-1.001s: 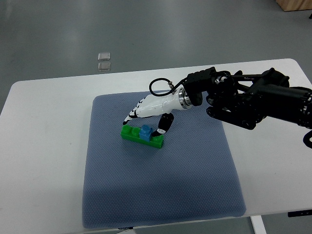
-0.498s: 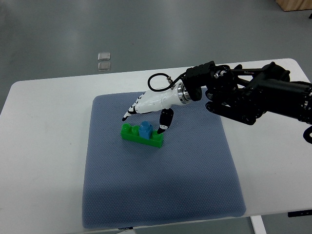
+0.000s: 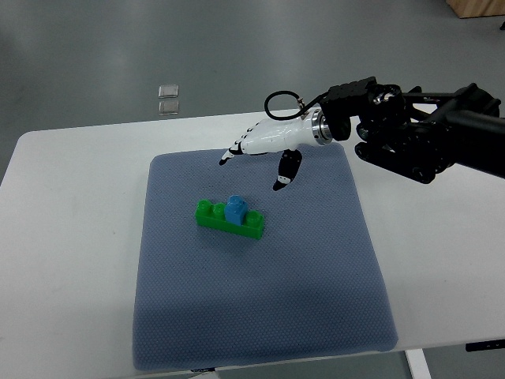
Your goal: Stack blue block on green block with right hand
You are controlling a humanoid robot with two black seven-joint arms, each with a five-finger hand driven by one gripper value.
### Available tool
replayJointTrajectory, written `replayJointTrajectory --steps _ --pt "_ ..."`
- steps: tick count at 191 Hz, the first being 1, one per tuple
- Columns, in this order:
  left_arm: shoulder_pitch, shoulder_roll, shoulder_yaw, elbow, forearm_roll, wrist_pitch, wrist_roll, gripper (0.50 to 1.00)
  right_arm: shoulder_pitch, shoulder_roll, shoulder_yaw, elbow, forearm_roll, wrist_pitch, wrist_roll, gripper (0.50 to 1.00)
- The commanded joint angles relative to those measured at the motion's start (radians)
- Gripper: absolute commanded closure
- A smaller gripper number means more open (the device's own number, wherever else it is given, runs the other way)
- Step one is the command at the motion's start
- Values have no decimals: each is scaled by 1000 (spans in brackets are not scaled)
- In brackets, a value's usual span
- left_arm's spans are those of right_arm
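A small blue block [image 3: 234, 210] sits on top of a long green block [image 3: 230, 220] on the grey-blue mat [image 3: 252, 300]. My right hand [image 3: 254, 164] is white with black fingertips. It hangs above the mat's far edge, up and to the right of the blocks, well apart from them. Its fingers are spread and hold nothing. Its black arm [image 3: 418, 134] comes in from the right edge. The left arm is out of view.
The mat lies on a white table [image 3: 71, 260]. Two small clear squares [image 3: 168, 99] lie on the floor beyond the table's far edge. A wooden corner [image 3: 476, 8] shows at the top right.
My right hand let go of the blue block, which stays on the green block. The hand has lifted and pulled back up and to the right, away from the blocks.
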State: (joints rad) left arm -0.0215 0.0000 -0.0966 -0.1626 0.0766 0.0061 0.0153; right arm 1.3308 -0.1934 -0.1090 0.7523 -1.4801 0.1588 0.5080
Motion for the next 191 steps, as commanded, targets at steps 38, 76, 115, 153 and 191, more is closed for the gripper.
replayJointTrajectory --steps 38,76,115,153,191 --pt "0 0 0 0 0 0 0 500 -22 -32 101 -119 345 4 -3 587" --pt "0 0 0 0 0 0 0 500 -117 -17 161 -183 629 -10 -6 589" --pt "0 0 0 0 0 0 0 500 -219 20 302 -234 896 -12 -9 587" --pt "0 0 0 0 0 0 0 500 -305 100 523 -320 1124 -36 -101 589" --pt "0 0 0 0 0 0 0 500 -398 167 666 -346 1285 -105 -181 587"
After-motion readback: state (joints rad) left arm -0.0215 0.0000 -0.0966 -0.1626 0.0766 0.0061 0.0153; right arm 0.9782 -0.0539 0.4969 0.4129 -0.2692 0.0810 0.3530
